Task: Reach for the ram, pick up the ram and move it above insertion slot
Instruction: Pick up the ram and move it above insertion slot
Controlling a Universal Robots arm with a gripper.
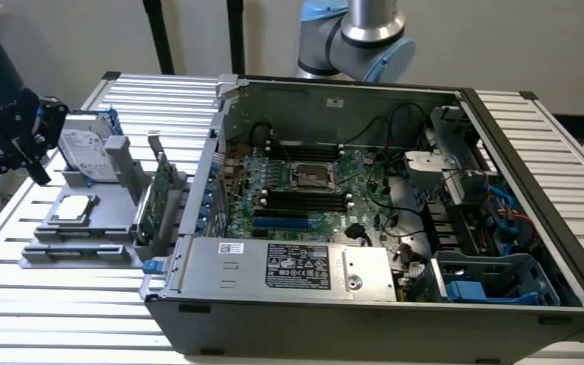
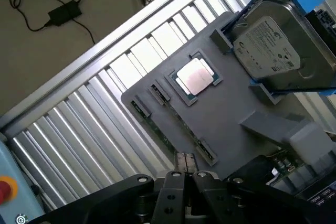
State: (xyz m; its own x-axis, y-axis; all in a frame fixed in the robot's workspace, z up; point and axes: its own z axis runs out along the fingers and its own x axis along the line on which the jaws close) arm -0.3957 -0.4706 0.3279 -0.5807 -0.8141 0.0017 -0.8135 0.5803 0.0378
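The ram [image 2: 169, 135] shows as a thin green strip seen edge-on, standing in a slot of the grey holder [image 2: 231, 103] between small end clips. My gripper [image 2: 185, 162] hovers well above that strip, its two fingertips pressed together with nothing between them. In the exterior view the gripper [image 1: 36, 169] hangs at the far left over the holder [image 1: 99, 213], beside the open computer case. The motherboard's dark memory slots [image 1: 303, 199] lie inside the case, well to the exterior view's right of the gripper.
On the holder sit a silver hard drive [image 2: 273, 51] in a blue frame, a processor chip [image 2: 195, 76], and an upright green expansion card [image 1: 160, 194]. The case wall [image 1: 206, 190] rises between holder and motherboard. A red button [image 2: 4, 191] sits near the slatted table's edge.
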